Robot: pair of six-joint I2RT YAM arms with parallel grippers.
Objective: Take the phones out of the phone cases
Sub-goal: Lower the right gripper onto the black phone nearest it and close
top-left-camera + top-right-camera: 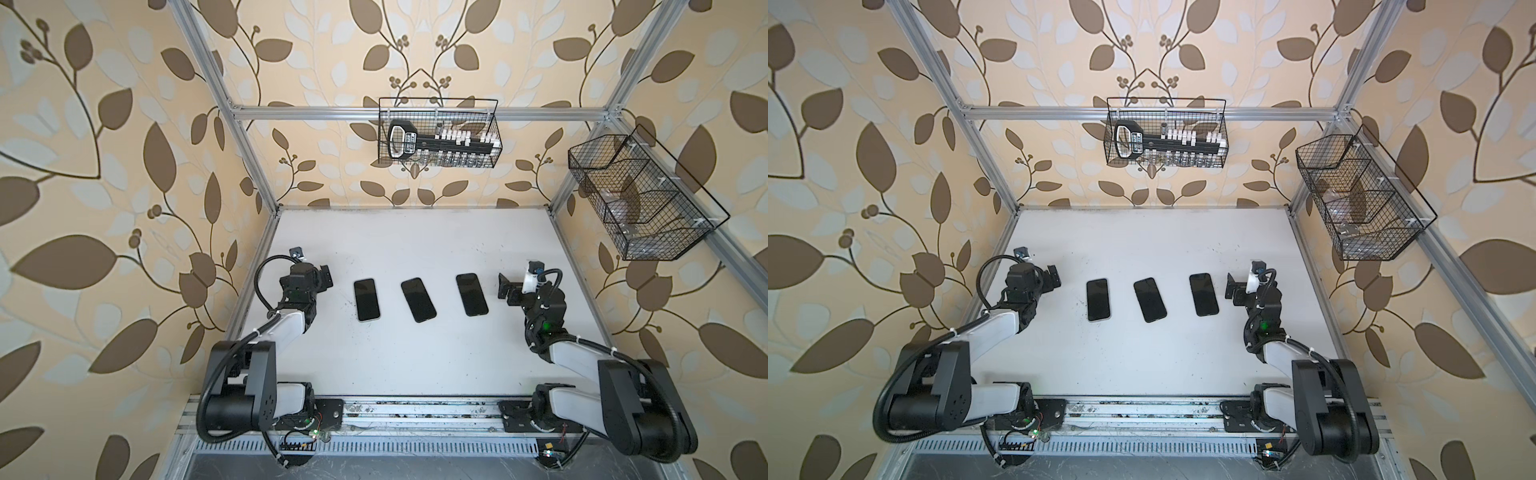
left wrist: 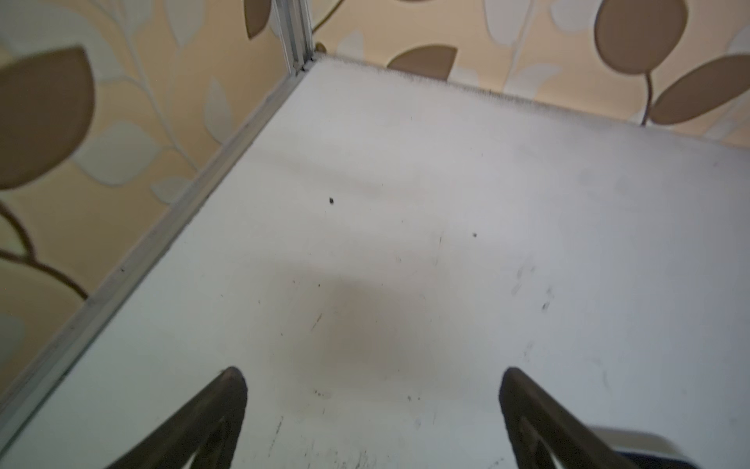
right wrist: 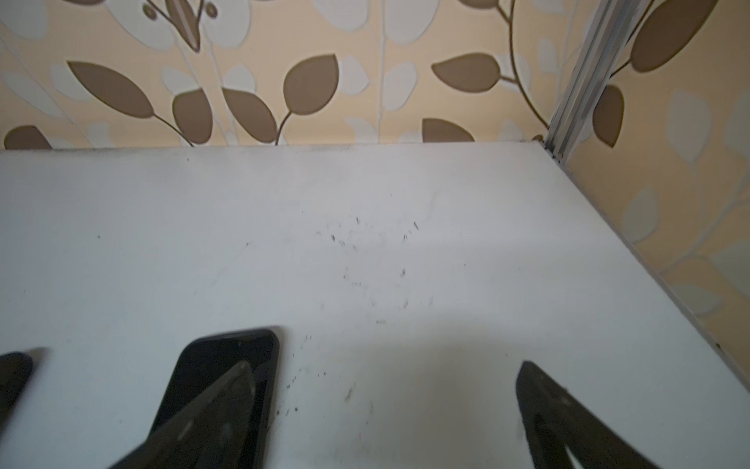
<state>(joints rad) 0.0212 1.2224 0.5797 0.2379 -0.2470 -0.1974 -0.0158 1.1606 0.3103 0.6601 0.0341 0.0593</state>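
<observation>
Three phones lie screen-up in a row across the middle of the white table (image 1: 415, 365), each apart from its neighbours, as I move my grippers at either end of the line. My left gripper (image 1: 326, 276) is just beside the left phone (image 1: 367, 299), whose pale rim sets it apart from the other two. My right gripper (image 1: 506, 286) is just beside the right phone (image 1: 471, 294), and the middle phone (image 1: 417, 300) lies tilted between them. Both pairs of jaws stand wide apart and hold nothing. The left wrist view shows bare, scuffed tabletop between them, with only a pale corner of the left phone (image 2: 627, 437) at the edge of the picture. In the right wrist view, one of my fingers (image 3: 227, 390) crosses in front of the right phone (image 3: 227, 349) without clearly touching it, while a dark corner of the middle phone (image 3: 14, 367) peeks in at the side. I cannot tell case from phone on the two dark handsets. A wire basket (image 1: 438, 162) hangs on the back rail, and a second basket (image 1: 648, 249) hangs on the side rail.
</observation>
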